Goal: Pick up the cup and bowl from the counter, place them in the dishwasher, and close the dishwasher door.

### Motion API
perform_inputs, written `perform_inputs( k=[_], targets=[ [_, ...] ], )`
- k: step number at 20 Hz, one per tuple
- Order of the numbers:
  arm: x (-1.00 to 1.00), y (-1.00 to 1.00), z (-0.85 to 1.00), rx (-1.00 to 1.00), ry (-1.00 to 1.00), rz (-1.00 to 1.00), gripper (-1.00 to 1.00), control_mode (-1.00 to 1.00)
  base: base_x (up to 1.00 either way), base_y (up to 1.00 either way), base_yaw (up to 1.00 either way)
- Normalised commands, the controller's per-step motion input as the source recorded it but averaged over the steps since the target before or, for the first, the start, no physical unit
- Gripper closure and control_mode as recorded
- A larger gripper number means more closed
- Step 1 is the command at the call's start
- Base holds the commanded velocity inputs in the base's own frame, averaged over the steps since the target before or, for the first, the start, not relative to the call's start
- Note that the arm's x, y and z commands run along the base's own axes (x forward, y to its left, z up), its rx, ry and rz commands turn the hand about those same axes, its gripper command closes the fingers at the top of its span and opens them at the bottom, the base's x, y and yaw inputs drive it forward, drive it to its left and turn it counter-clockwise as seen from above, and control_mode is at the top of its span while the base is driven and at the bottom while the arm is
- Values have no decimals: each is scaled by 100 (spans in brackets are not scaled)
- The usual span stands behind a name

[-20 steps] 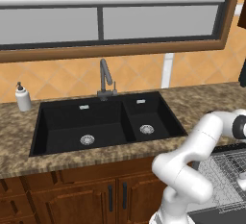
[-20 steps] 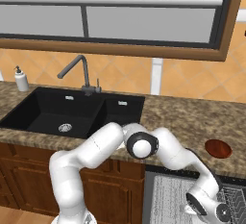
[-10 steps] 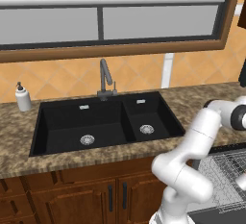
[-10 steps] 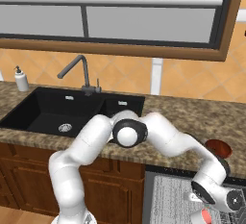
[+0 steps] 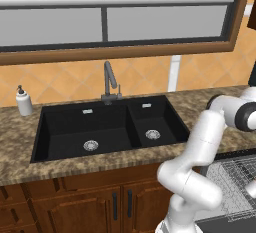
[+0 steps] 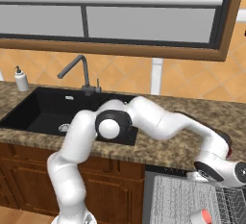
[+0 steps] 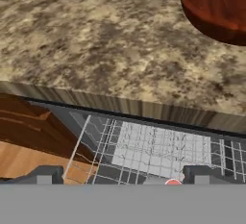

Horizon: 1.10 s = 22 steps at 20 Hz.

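My tool (image 7: 122,177) hangs released over the dishwasher (image 7: 158,148) rack, just off the counter (image 7: 96,45) front edge. Bowl (image 7: 218,6) sits on the counter. Cup (image 6: 199,217) lies in the rack.

A long stone desk (image 5: 20,147), speckled brown and tan, holds a matte black double sink (image 5: 107,127). Brown wooden cabinets (image 5: 95,202) carry dark handles. A glossy reddish-brown round wooden bowl (image 7: 218,6) shows darker grain rings. The grey wire dishwasher rack (image 7: 153,151) stands over a dark interior.
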Motion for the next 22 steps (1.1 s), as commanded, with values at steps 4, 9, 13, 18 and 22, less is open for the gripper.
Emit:
perform_inputs(
  k=[4, 9, 13, 18, 22],
  targets=[
    [62, 0, 95, -11, 19, 0, -100, -100, 0, 0, 0],
    [81, 1, 25, -12, 37, 0, -100, -100, 0, 0, 0],
    [34, 2, 0, -3, 13, 0, -100, -100, 0, 0, 0],
    [10, 0, -3, 0, 0, 0, -100, -100, 0, 0, 0],
    [39, -19, -26, 0, 0, -4, -100, -100, 0, 0, 0]
  ],
)
